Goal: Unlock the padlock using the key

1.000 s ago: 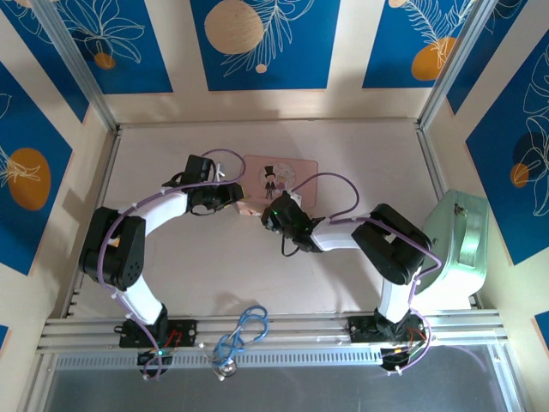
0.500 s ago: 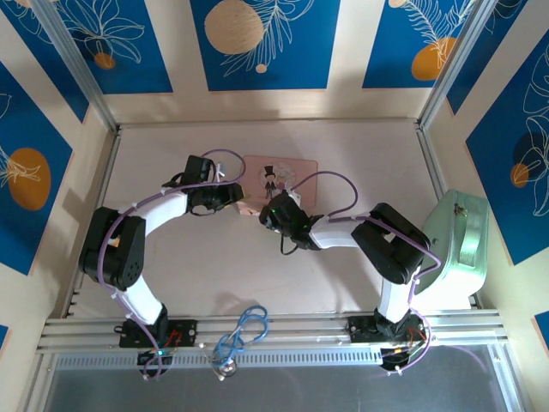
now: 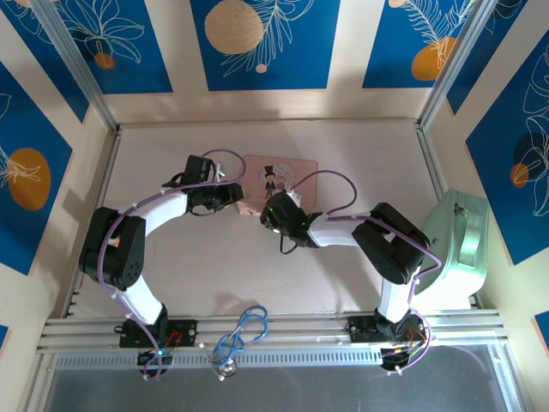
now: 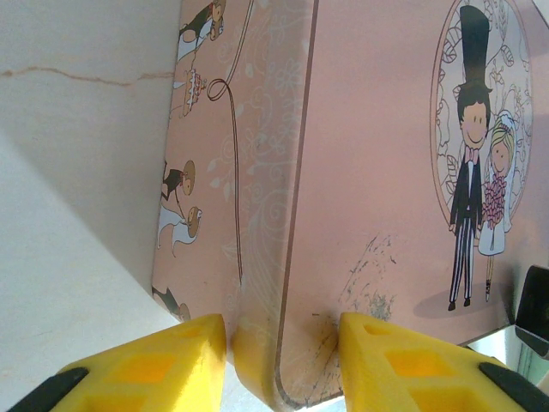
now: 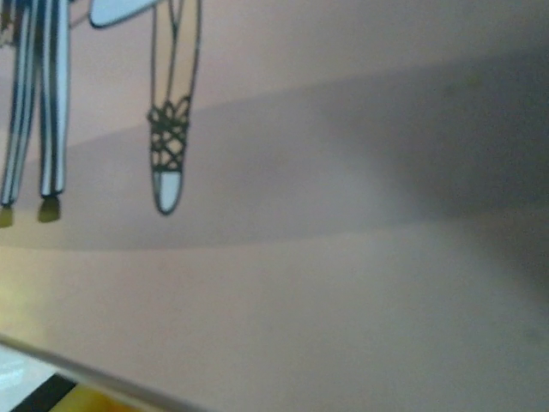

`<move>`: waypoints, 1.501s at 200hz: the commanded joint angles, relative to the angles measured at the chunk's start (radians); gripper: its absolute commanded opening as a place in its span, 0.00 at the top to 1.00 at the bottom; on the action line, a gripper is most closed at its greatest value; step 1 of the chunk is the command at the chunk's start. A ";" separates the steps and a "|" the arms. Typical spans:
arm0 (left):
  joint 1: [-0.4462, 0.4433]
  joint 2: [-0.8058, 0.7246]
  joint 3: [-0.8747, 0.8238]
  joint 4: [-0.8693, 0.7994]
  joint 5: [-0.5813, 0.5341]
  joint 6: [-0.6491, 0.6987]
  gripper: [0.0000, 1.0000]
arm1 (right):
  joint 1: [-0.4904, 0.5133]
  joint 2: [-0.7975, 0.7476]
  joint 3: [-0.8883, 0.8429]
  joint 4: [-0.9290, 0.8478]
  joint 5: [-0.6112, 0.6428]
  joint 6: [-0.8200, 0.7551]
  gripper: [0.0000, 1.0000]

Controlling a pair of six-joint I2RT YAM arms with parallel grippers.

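Padlock position cannot be told; it is probably hidden at the near edge of the pink picture tin [image 3: 300, 167], where both grippers meet. The tin lies flat near the middle of the table [image 3: 171, 257], its lid printed with a cartoon bride and groom.

The left gripper [image 4: 283, 360] has its yellow fingers [image 4: 193, 352] pressed against either side of the tin's near corner, clamping it steady. From above, the right gripper [image 3: 276, 215] sits just beside the left one, at the tin's near edge. Its wrist camera is pushed so close to the pink lid that everything blurs. Whether its fingers are spread or pinching a key cannot be told.

Over the last second almost nothing has moved. The right gripper has only nudged slightly along the tin's edge, while the left arm and the tin have stayed put. That suggests fine aligning at the lock, with the unlocking not yet visibly done. A mint-green case [image 3: 459, 240] sits well apart at the right edge.
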 commanded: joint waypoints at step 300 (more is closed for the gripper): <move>0.017 -0.075 -0.163 0.043 0.001 -0.083 0.64 | -0.156 -0.103 -0.230 0.089 -0.313 -0.086 1.00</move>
